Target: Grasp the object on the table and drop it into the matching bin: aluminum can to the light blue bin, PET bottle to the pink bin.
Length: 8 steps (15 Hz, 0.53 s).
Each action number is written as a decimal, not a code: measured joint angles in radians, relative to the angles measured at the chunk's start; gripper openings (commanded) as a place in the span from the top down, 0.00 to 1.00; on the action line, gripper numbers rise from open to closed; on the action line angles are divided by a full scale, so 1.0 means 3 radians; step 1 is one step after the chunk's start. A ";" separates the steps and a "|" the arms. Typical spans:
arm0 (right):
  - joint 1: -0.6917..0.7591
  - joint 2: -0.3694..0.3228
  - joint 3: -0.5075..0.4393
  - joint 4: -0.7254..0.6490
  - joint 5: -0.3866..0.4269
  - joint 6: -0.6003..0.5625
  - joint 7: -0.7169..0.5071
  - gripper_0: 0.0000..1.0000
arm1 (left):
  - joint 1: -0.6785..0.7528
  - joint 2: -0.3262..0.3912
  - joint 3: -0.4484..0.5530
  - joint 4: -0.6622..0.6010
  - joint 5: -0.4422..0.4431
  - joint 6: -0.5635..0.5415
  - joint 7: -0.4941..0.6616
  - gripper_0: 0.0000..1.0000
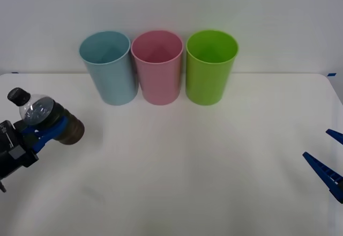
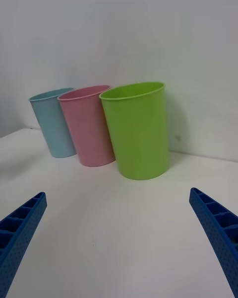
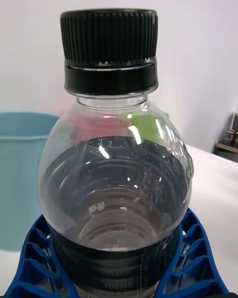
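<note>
PET bottle (image 1: 43,115) base behind left fingers (image 1: 45,132)

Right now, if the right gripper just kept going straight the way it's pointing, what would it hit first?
Probably the green bin. In the wrist view it stands nearest ahead of the open right gripper, with bare table between. The pink bin sits beyond, off to one side. Depth is hard to judge.

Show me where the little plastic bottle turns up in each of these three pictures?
Front view: the PET bottle is at the far left, clamped in the left gripper.
Left wrist view: it stands close up between the blue fingers, black cap up.
Right wrist view: not in it; the right gripper is open.
Shared landmark: the light blue bin.
</note>
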 measured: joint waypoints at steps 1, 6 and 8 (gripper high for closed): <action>0.0000 0.0000 0.0000 0.0000 0.0000 0.0000 0.0000 0.00 | -0.0016 0.0000 -0.0037 -0.0143 0.0009 0.0144 0.0077 1.00; 0.0000 0.0000 0.0000 0.0000 0.0000 0.0000 0.0000 0.00 | -0.0357 -0.0001 -0.0259 -0.0473 0.0095 0.0715 0.0259 1.00; 0.0000 0.0000 0.0000 0.0000 0.0000 0.0000 0.0000 0.00 | -0.0547 0.0003 -0.0338 -0.0489 0.0125 0.0881 0.0313 1.00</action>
